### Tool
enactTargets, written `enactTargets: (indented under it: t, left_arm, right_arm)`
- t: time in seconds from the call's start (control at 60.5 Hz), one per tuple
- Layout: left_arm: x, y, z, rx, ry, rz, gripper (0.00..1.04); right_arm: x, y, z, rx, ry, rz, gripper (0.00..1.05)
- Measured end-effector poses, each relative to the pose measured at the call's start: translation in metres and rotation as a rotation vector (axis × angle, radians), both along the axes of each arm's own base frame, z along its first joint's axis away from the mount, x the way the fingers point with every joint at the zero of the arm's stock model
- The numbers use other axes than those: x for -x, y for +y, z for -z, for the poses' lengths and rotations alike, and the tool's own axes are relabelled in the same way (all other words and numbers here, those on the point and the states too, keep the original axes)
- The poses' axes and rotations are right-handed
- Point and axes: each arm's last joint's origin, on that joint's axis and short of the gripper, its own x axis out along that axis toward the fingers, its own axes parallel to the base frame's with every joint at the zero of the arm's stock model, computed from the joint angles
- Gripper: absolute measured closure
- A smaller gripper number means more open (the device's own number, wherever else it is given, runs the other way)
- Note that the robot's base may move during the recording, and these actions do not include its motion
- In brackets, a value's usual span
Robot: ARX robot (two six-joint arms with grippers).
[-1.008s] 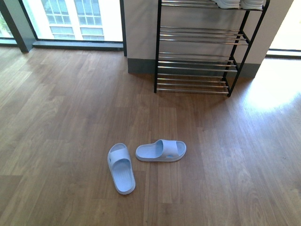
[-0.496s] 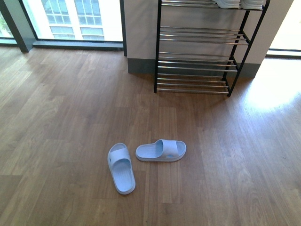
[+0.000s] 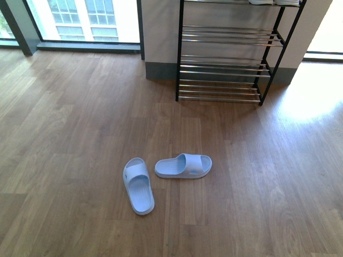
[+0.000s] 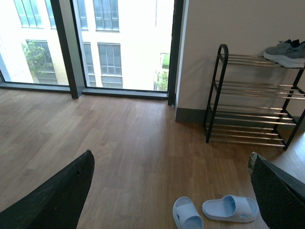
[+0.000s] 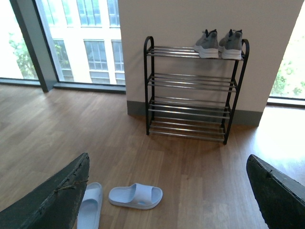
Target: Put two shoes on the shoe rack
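Note:
Two pale-blue slides lie on the wood floor, apart from the rack. One slide (image 3: 138,185) points away from me, the other slide (image 3: 184,165) lies crosswise beside it. The shoe rack (image 3: 225,68) stands against the wall, black-framed with silver bars. A pair of grey sneakers (image 5: 219,44) sits on its top tier; the lower tiers (image 5: 190,81) hold nothing. My left gripper (image 4: 171,153) is open, high above the floor, with the slides (image 4: 230,208) below and between its fingers. My right gripper (image 5: 167,157) is open too, holding nothing, with a slide (image 5: 136,196) below it.
Tall windows with dark frames (image 3: 140,27) fill the wall left of the rack. A grey skirting (image 3: 161,72) runs along the wall behind it. A bright sunlit patch (image 3: 311,101) lies on the floor at the right. Bare wood floor (image 3: 69,139) stretches to the left.
The front view has shifted a little, so the rack and slides sit slightly higher in the picture. The slides have kept their places relative to each other.

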Motion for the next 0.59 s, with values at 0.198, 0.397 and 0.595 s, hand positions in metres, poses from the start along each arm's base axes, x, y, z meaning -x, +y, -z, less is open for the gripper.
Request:
enactTargets:
  t: [0.198,0.397,0.595]
  left_arm:
    - [0.0,0.0,0.0,0.0,0.0,0.0,0.09]
    - [0.0,0.0,0.0001,0.0,0.0,0.0,0.09]
    - [0.0,0.0,0.0001,0.0,0.0,0.0,0.09]
  right_arm:
    - [0.0,0.0,0.0,0.0,0.0,0.0,0.09]
    - [0.0,0.0,0.0,0.0,0.0,0.0,0.09]
    - [0.0,0.0,0.0,0.0,0.0,0.0,0.09]
